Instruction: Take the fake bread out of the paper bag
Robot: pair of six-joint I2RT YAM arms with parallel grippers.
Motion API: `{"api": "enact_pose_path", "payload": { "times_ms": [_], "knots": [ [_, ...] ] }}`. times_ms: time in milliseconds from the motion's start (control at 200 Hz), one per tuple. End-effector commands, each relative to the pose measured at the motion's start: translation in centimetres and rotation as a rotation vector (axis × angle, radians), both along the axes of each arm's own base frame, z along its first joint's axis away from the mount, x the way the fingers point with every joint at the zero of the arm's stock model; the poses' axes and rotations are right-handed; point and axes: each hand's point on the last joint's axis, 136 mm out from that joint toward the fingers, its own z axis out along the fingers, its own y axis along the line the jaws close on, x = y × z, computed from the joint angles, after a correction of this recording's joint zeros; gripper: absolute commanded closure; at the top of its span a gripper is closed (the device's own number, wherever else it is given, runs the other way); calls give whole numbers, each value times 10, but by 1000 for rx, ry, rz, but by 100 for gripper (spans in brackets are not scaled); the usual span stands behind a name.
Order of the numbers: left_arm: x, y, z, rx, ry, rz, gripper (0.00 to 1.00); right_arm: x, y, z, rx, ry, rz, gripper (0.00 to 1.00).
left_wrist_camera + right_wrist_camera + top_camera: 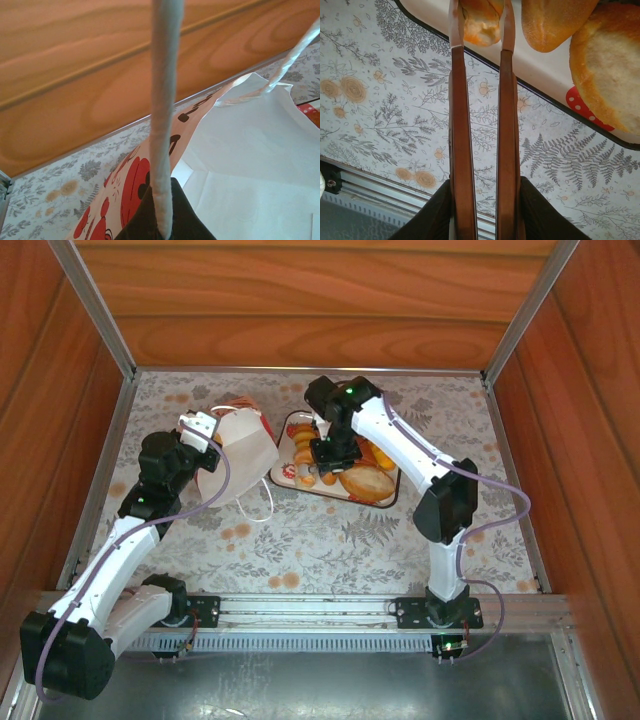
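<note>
Your left tool (200,427) sat at the far-left part of the table (330,540), fully closed on a white cord handle (165,125) of the paper bag (242,455) — in its wrist view the cord ran straight up out of the pinched dark fingers (145,220). The bag was just left of the tray (288,445), its plain white side towards the overhead camera and its red strawberry print showing at the far edge. Whether it stood upright or leaned, you could not tell from above. Its other handle (262,502) trailed loose on the table on the near side.

Your right tool (330,455) was over the tray, jaws drawn to a narrow gap and clamped on a small orange roll (481,25) held between the tips. From the wrist camera that roll sat over the tray's white surface near its dark rim — touching or lifted, you could not tell. The rest of the fake bread (365,480) you could see was on the tray, outside the bag: an oval loaf (610,70) and a rounder golden bun (555,20) just beside the held roll, with more small orange pieces around the tool in the overhead view. What was inside the bag was hidden
</note>
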Motion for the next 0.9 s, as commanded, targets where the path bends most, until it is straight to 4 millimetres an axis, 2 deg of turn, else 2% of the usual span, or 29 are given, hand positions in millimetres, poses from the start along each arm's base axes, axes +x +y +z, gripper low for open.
{"api": "enact_pose_path", "payload": {
  "times_ms": [0,210,340,550,715,895],
  "knots": [
    [1,1,28,-31,-69,-1,100,-2,-9,-6,-82,9,39,94],
    [1,0,29,-31,-70,-1,100,-8,-20,-9,-177,31,82,87],
    [0,0,31,-38,-72,-4,100,-4,-30,-4,-226,2,72,84],
    [-2,0,35,-45,-82,-10,100,0,-15,2,-147,-25,60,72],
    [-3,0,36,-45,-86,-11,100,1,-5,3,-99,-19,50,57],
    [-3,-1,39,-49,-91,-16,100,1,1,16,-51,-40,35,51]
  ]
}}
